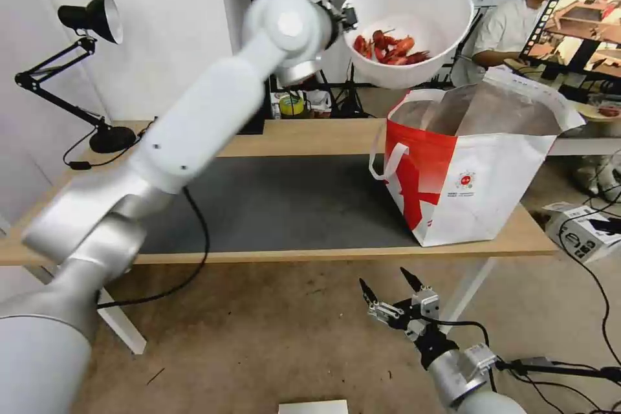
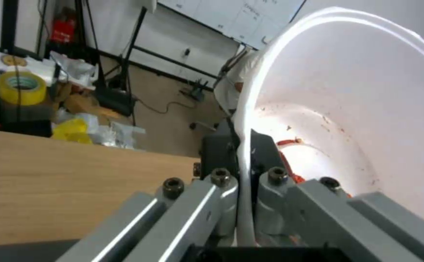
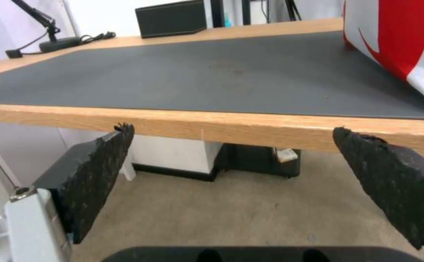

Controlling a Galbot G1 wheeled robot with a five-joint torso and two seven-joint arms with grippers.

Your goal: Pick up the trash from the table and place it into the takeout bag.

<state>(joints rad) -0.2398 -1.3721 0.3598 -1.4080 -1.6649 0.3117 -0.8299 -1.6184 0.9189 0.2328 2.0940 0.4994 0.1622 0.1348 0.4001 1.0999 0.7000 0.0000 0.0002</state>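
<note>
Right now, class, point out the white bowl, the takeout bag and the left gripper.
white bowl (image 1: 427, 6): head view, on its inner back wall.
takeout bag (image 1: 491, 194): head view, on its white front panel.
left gripper (image 1: 346, 18): head view, where its fingers clamp the bowl's rim.

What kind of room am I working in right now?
Probably a robotics lab or office workspace, not a kitchen: a whiteboard hangs on the back wall, a desk lamp stands on the table, and loose cables trail over the floor.

Left gripper (image 1: 346, 16) raised high, clamped tight; right gripper (image 1: 390, 288) low, fingers spread.
</note>
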